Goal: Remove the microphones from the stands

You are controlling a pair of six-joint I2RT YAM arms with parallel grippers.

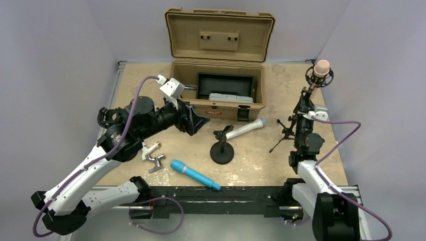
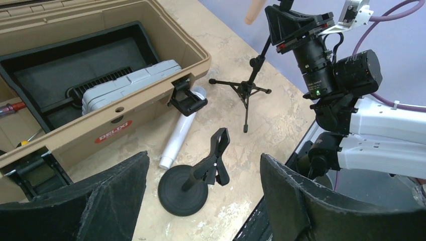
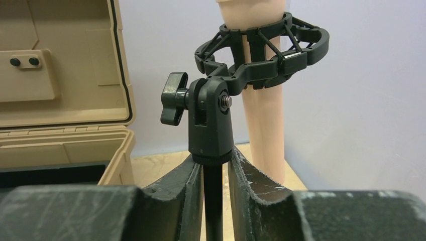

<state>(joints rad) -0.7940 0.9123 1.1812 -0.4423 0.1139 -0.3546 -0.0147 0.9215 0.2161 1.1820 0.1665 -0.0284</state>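
A pink microphone [image 1: 321, 67] [image 3: 265, 125] sits upright in a black shock mount [image 3: 261, 55] on top of a tripod stand [image 1: 286, 131] at the right of the table. My right gripper [image 3: 213, 165] brackets the stand's pole just under the mount's swivel, its jaws barely parted with a thin gap showing beside the pole. My left gripper [image 2: 203, 156] hangs wide open and holds nothing above a round-base clip stand [image 2: 183, 190]. A white microphone [image 2: 178, 138] lies on the table beside that stand, outside its clip.
An open tan case [image 1: 216, 108] stands at the back centre with a grey box inside. A blue microphone [image 1: 195, 174] lies near the front edge. A small silver fitting [image 1: 155, 161] rests by my left arm. The tripod's legs [image 2: 246, 93] spread toward the case.
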